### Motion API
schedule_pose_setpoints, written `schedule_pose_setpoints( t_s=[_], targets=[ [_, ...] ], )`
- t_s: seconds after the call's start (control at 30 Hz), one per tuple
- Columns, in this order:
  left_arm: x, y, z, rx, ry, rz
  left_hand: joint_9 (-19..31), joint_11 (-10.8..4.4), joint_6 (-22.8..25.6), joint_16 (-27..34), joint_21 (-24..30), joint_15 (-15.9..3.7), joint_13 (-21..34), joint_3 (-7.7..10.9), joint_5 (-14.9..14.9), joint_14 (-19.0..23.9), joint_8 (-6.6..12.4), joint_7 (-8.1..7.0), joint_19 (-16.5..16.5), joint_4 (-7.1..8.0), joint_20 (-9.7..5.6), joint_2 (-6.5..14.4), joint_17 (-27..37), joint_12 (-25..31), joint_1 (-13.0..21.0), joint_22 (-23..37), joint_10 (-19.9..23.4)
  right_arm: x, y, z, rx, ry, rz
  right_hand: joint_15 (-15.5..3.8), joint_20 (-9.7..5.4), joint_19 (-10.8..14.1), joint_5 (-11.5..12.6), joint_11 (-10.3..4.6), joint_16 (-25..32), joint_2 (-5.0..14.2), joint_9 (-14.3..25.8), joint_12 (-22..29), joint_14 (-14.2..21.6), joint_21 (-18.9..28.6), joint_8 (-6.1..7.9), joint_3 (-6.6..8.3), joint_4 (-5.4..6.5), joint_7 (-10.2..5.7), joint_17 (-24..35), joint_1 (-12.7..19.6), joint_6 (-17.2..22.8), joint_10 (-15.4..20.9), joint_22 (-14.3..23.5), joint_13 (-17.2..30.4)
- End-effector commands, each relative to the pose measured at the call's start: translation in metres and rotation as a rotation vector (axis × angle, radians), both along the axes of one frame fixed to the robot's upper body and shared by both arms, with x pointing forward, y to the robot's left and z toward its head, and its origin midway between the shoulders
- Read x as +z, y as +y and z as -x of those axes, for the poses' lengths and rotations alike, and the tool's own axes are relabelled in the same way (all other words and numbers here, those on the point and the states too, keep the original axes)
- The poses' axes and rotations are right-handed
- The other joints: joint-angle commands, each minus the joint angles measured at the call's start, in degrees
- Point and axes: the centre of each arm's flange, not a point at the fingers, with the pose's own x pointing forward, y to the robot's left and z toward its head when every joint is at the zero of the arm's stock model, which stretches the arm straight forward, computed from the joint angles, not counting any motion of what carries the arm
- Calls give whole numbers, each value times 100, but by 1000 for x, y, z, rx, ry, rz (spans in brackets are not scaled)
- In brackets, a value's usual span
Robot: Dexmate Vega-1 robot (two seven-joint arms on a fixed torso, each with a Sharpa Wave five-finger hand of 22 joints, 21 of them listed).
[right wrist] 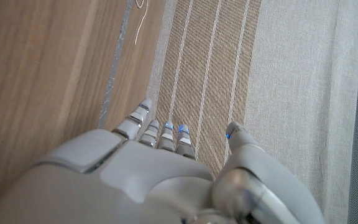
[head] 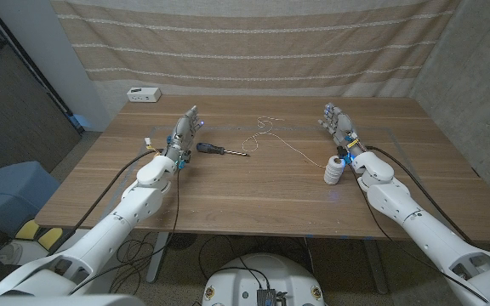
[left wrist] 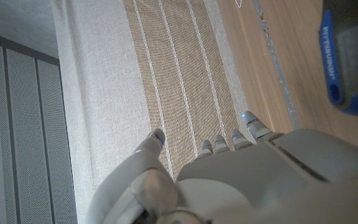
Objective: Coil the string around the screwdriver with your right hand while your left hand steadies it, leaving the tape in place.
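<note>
thin white string fades out before reaching the spool.

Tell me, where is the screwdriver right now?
In the head view the screwdriver lies on the wooden table, left of centre, just beside the left hand, its tip pointing toward the loose string.

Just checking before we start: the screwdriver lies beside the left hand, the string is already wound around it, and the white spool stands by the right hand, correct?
Not quite. In the head view the string is not wound around the screwdriver; it lies loose on the table, trailing toward the white spool. The rest holds: the screwdriver lies beside the left hand, and the spool stands by the right hand.
</note>
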Motion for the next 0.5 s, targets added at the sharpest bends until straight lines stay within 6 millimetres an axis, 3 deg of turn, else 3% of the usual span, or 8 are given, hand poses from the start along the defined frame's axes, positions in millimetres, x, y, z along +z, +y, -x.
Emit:
schedule_pose_setpoints(
  t_s=[0.03, 0.1, 0.17, 0.37, 0.5],
  targets=[
    [8, 8, 3, 116, -24, -64, 21, 13, 238, 51, -48, 182, 30, -53, -42, 136, 61, -184, 54, -198, 409, -163, 27, 57, 113, 38, -31, 2, -3, 0, -2, 2, -18, 69, 99, 12, 15, 71, 27, -8, 18, 26, -38, 22, 23, 52, -53, -7, 18, 112, 55, -7, 11, 19],
    [11, 9, 4, 168, -26, -105, 24, 116, 389, 69, -77, 217, 39, -70, -59, 299, 72, -205, 110, -288, 650, -214, 29, 114, 153, 47, 181, 3, -2, 0, -13, 2, -11, 70, 109, 10, 11, 79, 28, -12, 18, 33, -32, 22, 31, 55, -70, -21, 17, 127, 74, 11, 11, 19],
    [16, 11, 5, 201, -33, -153, 26, 124, 580, 65, -92, 219, 42, -77, -73, 381, 108, -178, 171, -375, 704, -254, 28, 148, 204, 50, 330, 4, -1, -1, -18, 0, 2, 79, 110, 13, 7, 85, 29, -14, 18, 37, -28, 24, 33, 60, -88, -27, 17, 144, 81, 21, 11, 19],
    [29, 11, 10, 303, -50, -310, 29, 112, 727, 62, -106, 154, 45, -86, -84, 471, 119, -150, 248, -477, 675, -298, 26, 177, 265, 51, 484, 6, 3, 0, -39, -5, 36, 82, 123, 13, -5, 121, 29, -14, 19, 43, -20, 25, 44, 74, -136, -52, 16, 191, 116, 42, 12, 20],
    [35, 9, 14, 361, -52, -396, 33, 88, 844, 78, -126, 259, 48, -94, -93, 595, 125, -155, 299, -575, 706, -342, 28, 182, 330, 53, 567, 9, 6, 3, -51, -19, 61, 83, 117, 15, -11, 130, 31, -11, 19, 45, -11, 26, 51, 81, -158, -66, 16, 212, 140, 49, 12, 20]
  ],
)
